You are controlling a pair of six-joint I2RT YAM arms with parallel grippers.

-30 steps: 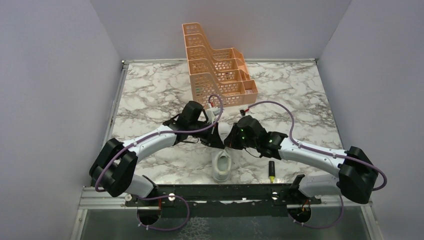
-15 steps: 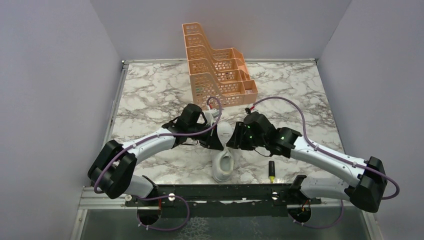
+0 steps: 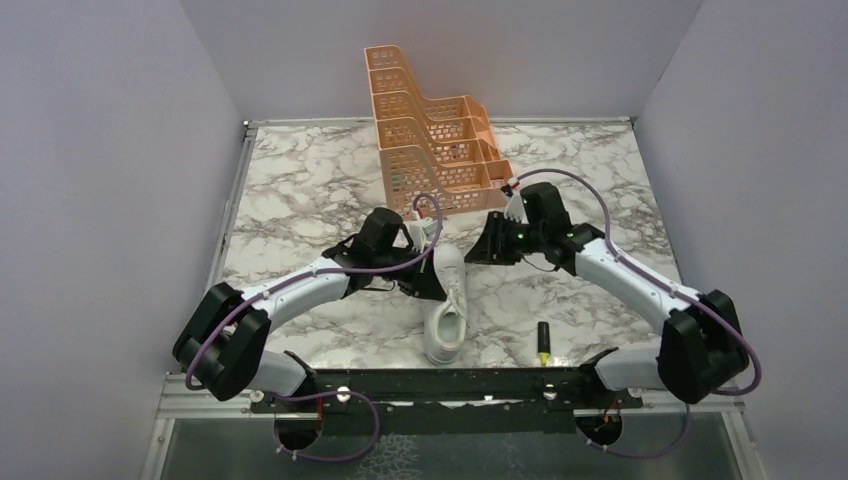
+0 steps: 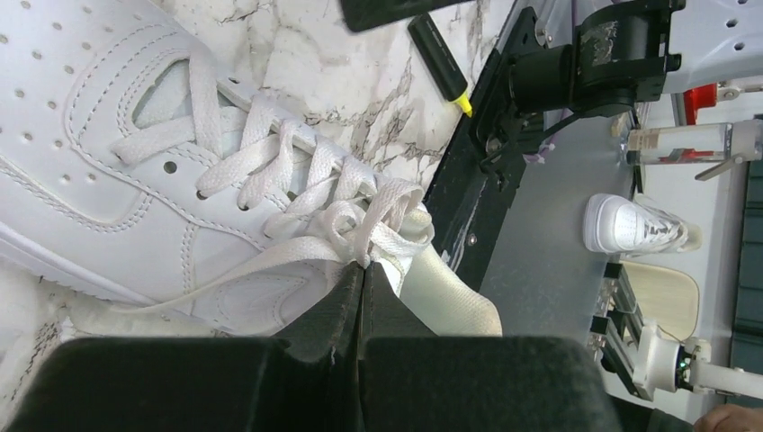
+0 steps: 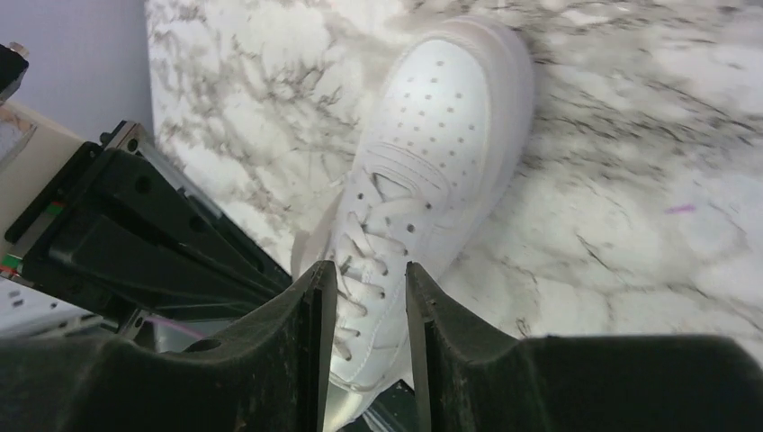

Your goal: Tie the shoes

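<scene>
A white-and-grey marble table (image 3: pixel 300 190) is flooring a booth, and plain lavender walls (image 3: pixel 100 150) are closing it in. Sitting on it are one orange rack (image 3: pixel 430 140) at the back, one white sneaker (image 3: pixel 448 310) front and centre, and one black marker (image 3: pixel 544 343) near its right. Two arms are working. The left gripper (image 4: pixel 363 270) is clenching a lace (image 4: pixel 396 202) by the knot. The right gripper (image 5: pixel 367 270) is hanging near the toe, jaws parted, empty.

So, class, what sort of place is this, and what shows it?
Probably a robotics test cell: left arm and right arm bolted at a marble-patterned table, plain walls enclosing it, a white sneaker laid out.
</scene>
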